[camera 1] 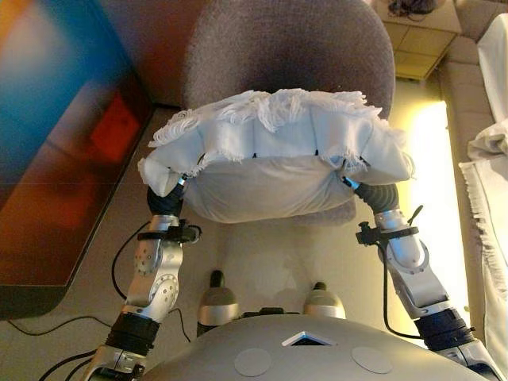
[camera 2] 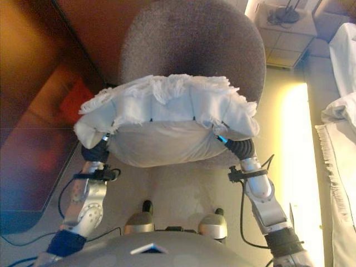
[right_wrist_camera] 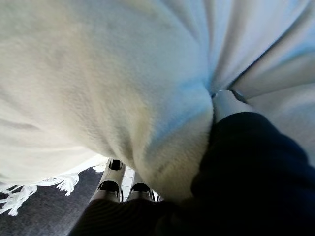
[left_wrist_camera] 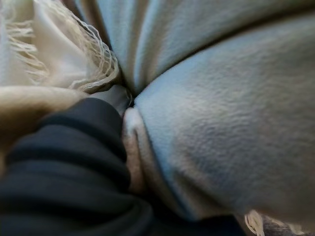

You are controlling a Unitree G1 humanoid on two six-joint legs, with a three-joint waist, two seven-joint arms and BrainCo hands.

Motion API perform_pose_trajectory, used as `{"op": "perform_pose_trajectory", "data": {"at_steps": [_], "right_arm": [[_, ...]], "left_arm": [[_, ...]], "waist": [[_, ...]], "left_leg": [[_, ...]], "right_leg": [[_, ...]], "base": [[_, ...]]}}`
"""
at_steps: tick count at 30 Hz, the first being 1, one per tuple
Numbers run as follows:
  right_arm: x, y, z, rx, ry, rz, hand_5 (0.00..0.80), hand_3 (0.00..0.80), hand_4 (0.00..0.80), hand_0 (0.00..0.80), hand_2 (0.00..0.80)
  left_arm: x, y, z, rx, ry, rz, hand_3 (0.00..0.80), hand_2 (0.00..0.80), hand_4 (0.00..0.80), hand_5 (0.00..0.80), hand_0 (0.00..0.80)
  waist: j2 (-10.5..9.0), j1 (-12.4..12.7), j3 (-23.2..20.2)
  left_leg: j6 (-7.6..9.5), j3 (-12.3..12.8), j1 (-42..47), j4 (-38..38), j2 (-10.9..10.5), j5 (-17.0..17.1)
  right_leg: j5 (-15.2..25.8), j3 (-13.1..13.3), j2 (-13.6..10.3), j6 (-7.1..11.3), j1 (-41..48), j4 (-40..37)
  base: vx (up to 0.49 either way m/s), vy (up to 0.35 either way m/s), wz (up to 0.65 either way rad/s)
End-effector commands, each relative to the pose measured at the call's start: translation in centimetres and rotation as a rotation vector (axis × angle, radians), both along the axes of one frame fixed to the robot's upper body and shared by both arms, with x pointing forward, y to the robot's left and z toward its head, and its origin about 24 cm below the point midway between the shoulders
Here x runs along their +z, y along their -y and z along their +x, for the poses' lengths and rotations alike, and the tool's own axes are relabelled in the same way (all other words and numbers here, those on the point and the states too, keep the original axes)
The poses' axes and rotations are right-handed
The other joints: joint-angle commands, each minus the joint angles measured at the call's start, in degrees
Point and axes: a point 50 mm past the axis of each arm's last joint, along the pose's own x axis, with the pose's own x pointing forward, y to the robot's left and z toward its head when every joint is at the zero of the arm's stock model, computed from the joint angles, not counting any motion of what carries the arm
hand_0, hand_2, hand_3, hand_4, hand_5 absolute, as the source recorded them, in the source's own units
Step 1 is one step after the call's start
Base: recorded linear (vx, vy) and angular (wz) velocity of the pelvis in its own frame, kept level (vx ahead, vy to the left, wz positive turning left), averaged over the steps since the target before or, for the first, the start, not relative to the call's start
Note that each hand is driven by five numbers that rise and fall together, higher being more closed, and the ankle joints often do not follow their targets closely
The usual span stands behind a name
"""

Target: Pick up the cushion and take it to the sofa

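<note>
A white cushion with a fringed edge is held up between my two hands, in front of a grey chair. My left hand presses into the cushion's left end and my right hand into its right end. The dark ribbed covers and grey parts of the fingers show; the tips are buried in the fabric. The left wrist view shows the cover against the cushion. The right wrist view shows the same: the cover against the cushion.
The grey upholstered chair stands just beyond the cushion. A dark glossy table surface runs along the left. White fringed cloth drapes over furniture at the right edge. A small light side table stands at the back right.
</note>
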Motion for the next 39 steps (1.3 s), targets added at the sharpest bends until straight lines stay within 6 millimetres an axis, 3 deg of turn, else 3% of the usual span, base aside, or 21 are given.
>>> {"op": "perform_pose_trajectory", "data": {"at_steps": [1,5,7,8,11,14,16,19,22,23,25,27,29,30,31,33,35,37,39], "right_arm": [[5.9,-3.4,0.6,0.161,0.303,0.117,0.8,0.8,0.8,0.8,0.8],[6.3,-3.7,0.9,0.189,0.306,0.104,0.8,0.8,0.8,0.8,0.8],[6.3,-3.7,0.9,0.193,0.307,0.105,0.8,0.8,0.8,0.8,0.8],[6.5,-3.6,1.1,0.205,0.322,0.105,0.8,0.8,0.8,0.8,0.8],[6.5,-3.3,1.0,0.2,0.338,0.105,0.8,0.8,0.8,0.8,0.8],[6.8,-3.5,1.1,0.206,0.356,0.106,0.8,0.8,0.8,0.8,0.8],[7.0,-4.1,1.3,0.214,0.362,0.099,0.8,0.8,0.8,0.8,0.8],[6.6,-4.4,1.4,0.22,0.342,0.1,0.8,0.8,0.8,0.8,0.8],[6.2,-4.1,1.1,0.236,0.312,0.109,0.8,0.8,0.8,0.8,0.8],[6.2,-4.1,0.9,0.244,0.313,0.109,0.8,0.8,0.8,0.8,0.8],[6.3,-3.7,0.8,0.255,0.315,0.115,0.8,0.8,0.8,0.8,0.8],[6.3,-3.2,0.8,0.237,0.306,0.138,0.8,0.8,0.8,0.8,0.8],[6.2,-2.8,0.8,0.204,0.298,0.172,0.8,0.8,0.8,0.8,0.8],[6.1,-2.7,0.9,0.183,0.297,0.184,0.8,0.8,0.8,0.8,0.8],[6.1,-2.8,0.8,0.178,0.304,0.193,0.8,0.8,0.8,0.8,0.8],[6.2,-3.5,0.6,0.188,0.329,0.195,0.8,0.8,0.8,0.8,0.8],[6.1,-4.2,0.6,0.196,0.333,0.187,0.8,0.8,0.8,0.8,0.8],[6.2,-4.4,0.9,0.188,0.324,0.193,0.8,0.8,0.8,0.8,0.8],[6.1,-4.6,1.0,0.187,0.318,0.197,0.8,0.8,0.8,0.8,0.8]], "left_arm": [[6.1,1.6,1.8,-0.098,0.307,-0.01,0.8,0.8,0.8,0.8,0.8],[6.4,1.2,1.4,-0.061,0.318,-0.039,0.8,0.8,0.8,0.8,0.8],[6.4,1.1,1.4,-0.058,0.321,-0.041,0.8,0.8,0.8,0.8,0.8],[6.5,0.8,1.2,-0.042,0.339,-0.048,0.8,0.8,0.8,0.8,0.8],[6.3,0.8,1.0,-0.046,0.351,-0.056,0.8,0.8,0.8,0.8,0.8],[6.4,0.9,1.1,-0.04,0.36,-0.074,0.8,0.8,0.8,0.8,0.8],[6.6,1.2,1.2,-0.038,0.365,-0.078,0.8,0.8,0.8,0.8,0.8],[6.5,1.4,1.2,-0.026,0.352,-0.093,0.8,0.8,0.8,0.8,0.8],[6.0,1.3,0.7,-0.006,0.338,-0.1,0.8,0.8,0.8,0.8,0.8],[6.0,1.2,0.6,-0.001,0.344,-0.099,0.8,0.8,0.8,0.8,0.8],[6.1,0.7,0.6,0.007,0.355,-0.091,0.8,0.8,0.8,0.8,0.8],[6.1,0.4,1.1,0.004,0.341,-0.081,0.8,0.8,0.8,0.8,0.8],[6.3,0.5,1.6,-0.031,0.347,-0.051,0.8,0.8,0.8,0.8,0.8],[6.4,0.7,1.7,-0.057,0.353,-0.032,0.8,0.8,0.8,0.8,0.8],[6.5,1.0,1.7,-0.072,0.358,-0.02,0.8,0.8,0.8,0.8,0.8],[6.8,1.4,1.8,-0.087,0.372,0.006,0.8,0.8,0.8,0.8,0.8],[7.1,1.4,2.1,-0.079,0.375,0.021,0.8,0.8,0.8,0.8,0.8],[7.5,1.1,2.6,-0.078,0.376,0.02,0.8,0.8,0.8,0.8,0.8],[7.6,1.1,2.9,-0.077,0.379,0.02,0.8,0.8,0.8,0.8,0.8]], "waist": [[-0.24,0.22,-1.31],[-1.02,0.35,0.37],[-1.15,0.34,0.55],[-2.19,0.38,2.92],[-2.78,0.42,4.8],[-1.23,2.34,5.97],[0.06,3.92,5.94],[0.84,5.9,5.08],[0.67,6.95,4.39],[0.61,7.13,4.28],[0.06,6.78,3.73],[-0.6,6.61,2.85],[-2.33,7.06,1.6],[-3.32,7.56,0.59],[-3.38,7.77,-0.04],[-2.94,7.72,-0.68],[-2.03,6.75,-0.72],[-1.56,4.91,-0.22],[-0.99,3.1,0.47]], "left_leg": [[3.86,0.25,2.02,0.49,1.76,-4.84],[2.06,0.38,1.76,6.19,5.15,-5.44],[1.96,0.42,1.43,7.19,5.42,-5.67],[1.83,0.81,-3.3,18.59,8.5,-1.54],[3.32,2.99,-6.83,23.91,9.13,-1.18],[3.36,1.76,-10.0,18.05,3.06,-0.45],[3.23,1.72,-11.15,11.31,1.0,2.16],[2.3,0.72,-12.68,3.22,0.7,8.13],[1.34,-2.28,-14.11,2.71,2.06,10.05],[1.22,-2.9,-14.71,3.54,2.8,9.47],[1.85,-0.94,-14.81,5.62,3.7,5.85],[2.74,-0.02,-15.99,9.25,3.02,3.66],[5.06,0.69,-17.46,12.99,0.32,0.71],[6.61,0.98,-17.34,12.93,-1.68,-0.46],[7.69,1.28,-16.67,12.62,-2.78,-1.13],[9.04,1.04,-14.93,12.04,-4.42,-2.3],[9.53,0.95,-11.99,10.7,-5.3,-3.12],[9.81,0.59,-8.63,8.72,-6.94,-3.26],[9.78,0.32,-4.55,6.83,-8.29,-4.23]], "right_leg": [[-5.31,-0.9,1.93,-3.89,0.4,4.93],[-6.55,0.42,3.71,-5.97,0.65,6.05],[-6.54,0.54,3.79,-6.14,0.51,6.2],[-6.6,1.14,5.01,-7.89,-0.04,7.82],[-7.91,0.56,5.97,-9.35,-0.01,10.02],[-10.08,1.19,8.01,-8.72,2.04,10.64],[-12.08,2.32,9.55,-8.56,5.12,10.2],[-14.25,4.29,10.2,-8.62,10.19,8.49],[-16.97,5.94,9.05,-8.29,12.62,8.49],[-17.94,6.24,8.31,-7.94,12.78,9.23],[-18.63,5.2,5.67,-6.28,12.43,11.31],[-17.66,4.62,3.37,-4.79,12.79,14.18],[-12.59,4.69,0.92,-2.73,13.53,17.82],[-6.08,5.22,-0.42,-1.41,13.29,21.08],[-1.95,5.44,-1.31,-0.92,12.34,25.1],[2.15,5.59,-2.19,-1.02,9.42,30.87],[3.12,5.77,-1.93,-1.72,4.6,33.79],[-0.26,4.14,1.46,-2.9,0.33,30.02],[-1.71,0.1,3.2,-4.32,-4.6,24.14]], "base": [[-0.043,-0.165,-0.01],[0.007,-0.204,-0.03],[-0.046,-0.151,-0.05],[-0.08,-0.272,-0.09],[-0.018,-0.208,0.02],[0.195,-0.035,0.18],[0.4,0.049,-0.18],[0.493,0.119,-0.26],[0.487,0.194,0.21],[0.421,0.228,-0.26],[0.386,0.225,-0.34],[0.424,0.205,-0.16],[0.411,0.17,-0.23],[0.378,0.183,0.06],[0.382,0.201,-0.02],[0.378,0.215,-0.21],[0.373,0.19,-0.05],[0.368,0.129,-0.2],[0.337,0.046,-0.23]]}}
